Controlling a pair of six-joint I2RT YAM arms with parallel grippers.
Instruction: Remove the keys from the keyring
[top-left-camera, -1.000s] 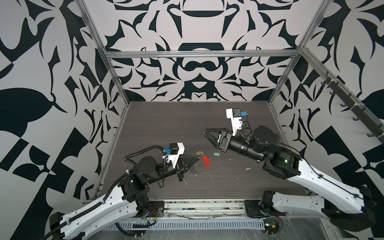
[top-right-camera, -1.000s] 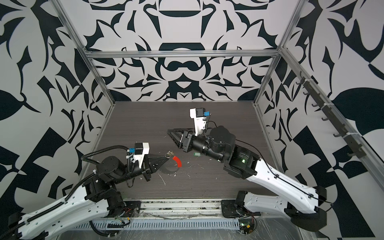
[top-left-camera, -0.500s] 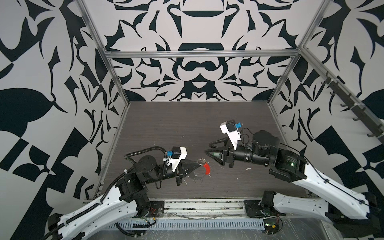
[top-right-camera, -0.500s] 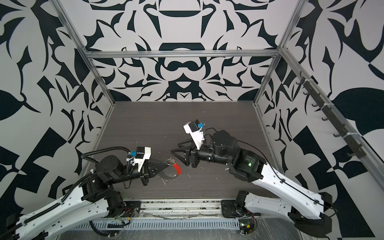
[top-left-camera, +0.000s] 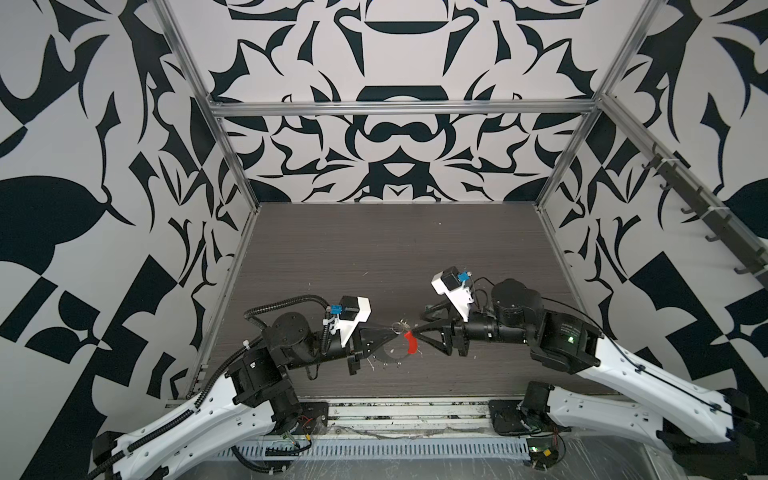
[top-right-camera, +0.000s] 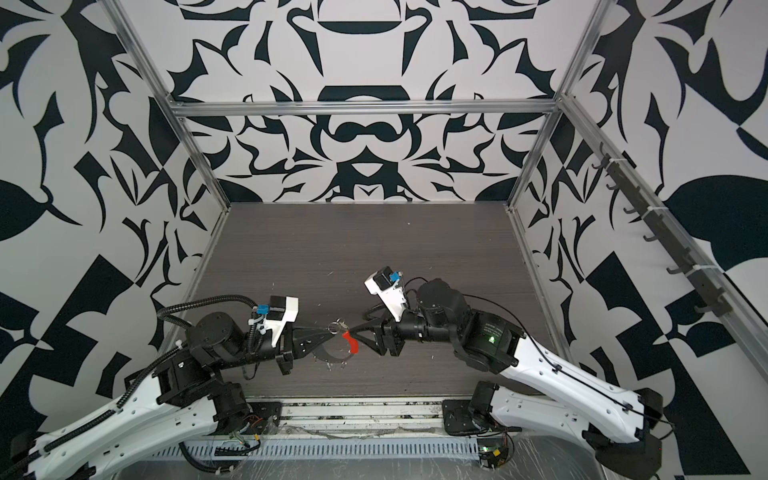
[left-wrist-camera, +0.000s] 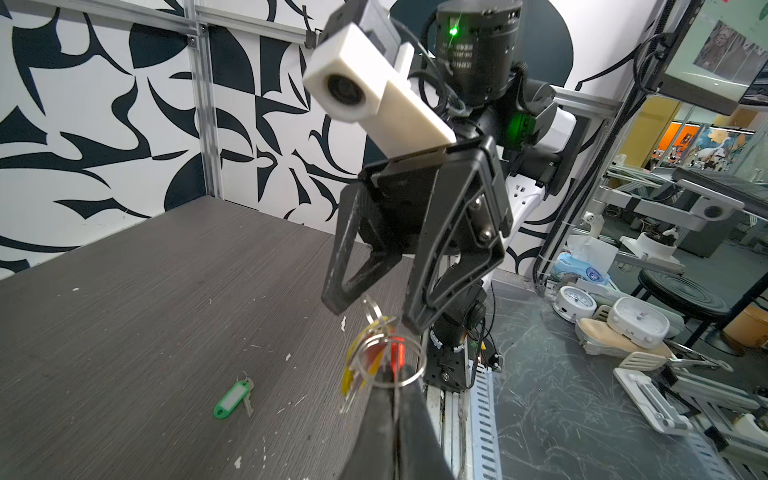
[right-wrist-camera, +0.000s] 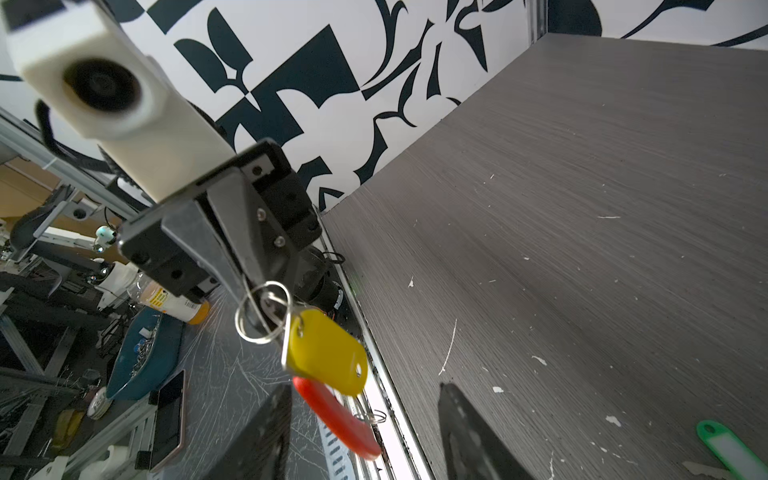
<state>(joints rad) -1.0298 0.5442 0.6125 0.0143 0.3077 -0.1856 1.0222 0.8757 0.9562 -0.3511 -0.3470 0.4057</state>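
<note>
We hold the keyring (right-wrist-camera: 237, 320) pinched in the left gripper (right-wrist-camera: 259, 299) jaws, aloft near the counter's (top-left-camera: 374, 249) six o'clock, with the yellow key (right-wrist-camera: 328, 353) and red key (right-wrist-camera: 340, 419) dangling. The right gripper (left-wrist-camera: 374, 318) jaws stand spread at its three o'clock. Closing off-centre, we risk knocking the keys aside.

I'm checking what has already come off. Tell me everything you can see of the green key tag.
The green key tag is a glossy plastic oblong with a white label window and a hole at one end. A small silver key lies alongside, seemingly ringed to it. It lies flat on the dark wood-grain table; nothing else touches it.
</note>
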